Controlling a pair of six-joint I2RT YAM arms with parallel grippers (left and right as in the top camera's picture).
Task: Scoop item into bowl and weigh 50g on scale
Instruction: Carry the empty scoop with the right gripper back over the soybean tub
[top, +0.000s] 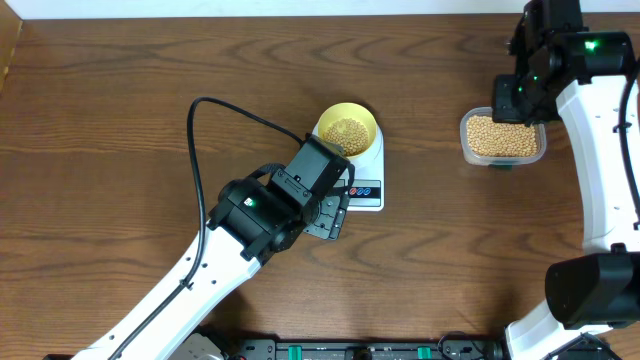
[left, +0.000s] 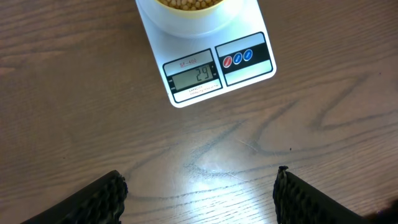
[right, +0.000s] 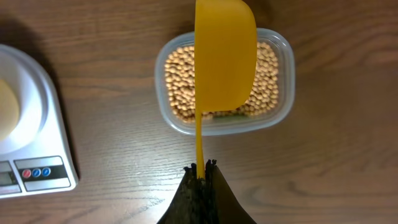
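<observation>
Right gripper (right: 200, 167) pinched tight on handle of scoop (right: 225, 56). Scoop hangs above tub (right: 283, 93) of beans (right: 180, 81); scoop's hollow faces away, contents can't tell. Left gripper (left: 200, 186) spread wide, holding nothing, over table (left: 74, 112) near display edge of scale (left: 249, 28). Bowl (top: 368, 122) sits on scale, beans inside. Display (left: 196, 76) seems to read 29.

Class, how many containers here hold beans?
2. The bowl on the scale, centre; the clear tub on the table, right. The scoop's inside is hidden.
</observation>
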